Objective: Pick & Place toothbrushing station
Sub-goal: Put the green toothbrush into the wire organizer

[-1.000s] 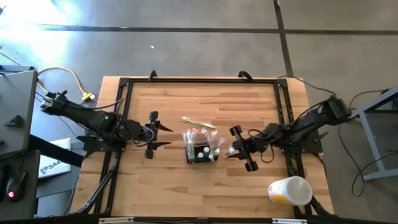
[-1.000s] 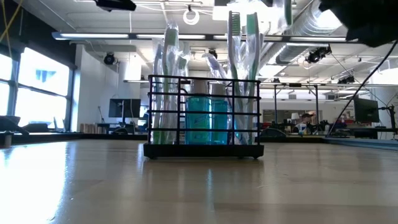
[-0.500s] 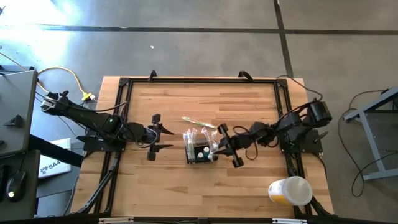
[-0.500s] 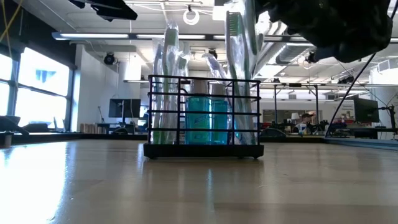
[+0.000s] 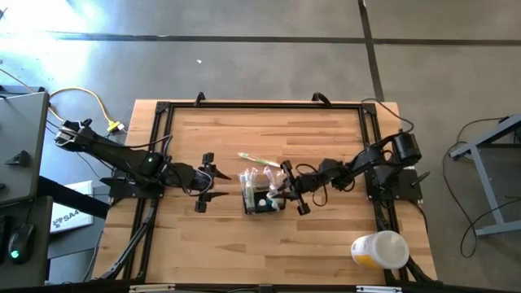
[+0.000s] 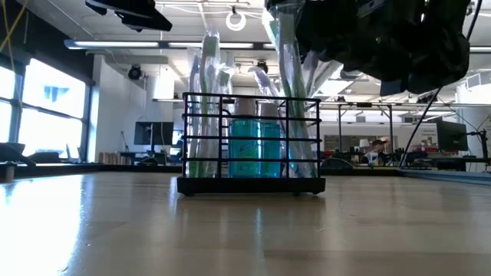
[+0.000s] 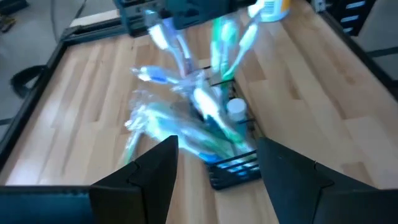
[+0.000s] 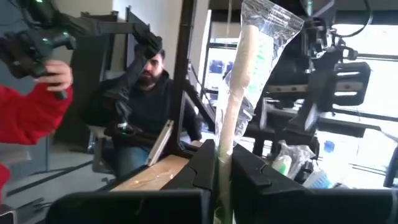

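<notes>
Now that the right hand (image 5: 285,189) has moved in over the caddy (image 5: 262,195), it reaches the rack at mid-surface (image 5: 326,236), clenched on a wrapped toothbrush (image 8: 245,93). The left hand (image 5: 213,184) has edged closer and waits released, just beside the caddy. Placement appears imminent.

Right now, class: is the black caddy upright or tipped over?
Upright: the caddy sits flat on the table, toothbrushes standing in it.

Two dark jointed arms, black cables, flat black wedge-shaped fingers (image 7: 149,174).
</notes>
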{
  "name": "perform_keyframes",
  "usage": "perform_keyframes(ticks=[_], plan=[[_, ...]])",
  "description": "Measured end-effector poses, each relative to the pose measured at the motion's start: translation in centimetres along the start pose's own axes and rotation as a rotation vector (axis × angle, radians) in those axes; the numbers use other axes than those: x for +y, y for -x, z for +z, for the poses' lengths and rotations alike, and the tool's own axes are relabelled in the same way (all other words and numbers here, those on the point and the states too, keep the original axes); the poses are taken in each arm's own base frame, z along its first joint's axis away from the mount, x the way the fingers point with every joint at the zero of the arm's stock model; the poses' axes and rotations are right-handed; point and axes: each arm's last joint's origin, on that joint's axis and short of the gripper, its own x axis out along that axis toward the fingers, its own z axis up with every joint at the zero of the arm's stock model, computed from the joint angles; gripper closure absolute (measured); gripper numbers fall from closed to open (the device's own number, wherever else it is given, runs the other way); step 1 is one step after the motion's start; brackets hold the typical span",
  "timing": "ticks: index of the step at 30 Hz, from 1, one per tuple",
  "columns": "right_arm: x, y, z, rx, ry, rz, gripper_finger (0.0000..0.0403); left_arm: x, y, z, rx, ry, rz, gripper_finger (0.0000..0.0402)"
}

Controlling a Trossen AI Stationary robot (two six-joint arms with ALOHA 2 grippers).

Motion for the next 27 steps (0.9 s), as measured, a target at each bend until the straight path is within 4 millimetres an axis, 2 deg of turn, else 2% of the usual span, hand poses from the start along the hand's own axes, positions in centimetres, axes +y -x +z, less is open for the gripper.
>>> perform_keyframes(ticks=[9, 19, 27], plan=[[0.4, -0.2, -0.3, 0.020, -0.002, -0.044, 0.0389, -0.3, -0.6, 0.3, -0.033, 0.006, -0.026, 0.0190], [0.5, -0.2, -0.8, 0.079, 0.009, -0.088, 0.0382, -0.4, -0.9, 2.3, -0.232, 0.050, -0.040, 0.0190], [0.5, -0.2, -0.9, 0.089, -0.010, -0.099, 0.0353, -1.2, -3.3, 3.7, -0.402, 0.013, -0.029, 0.0190]])
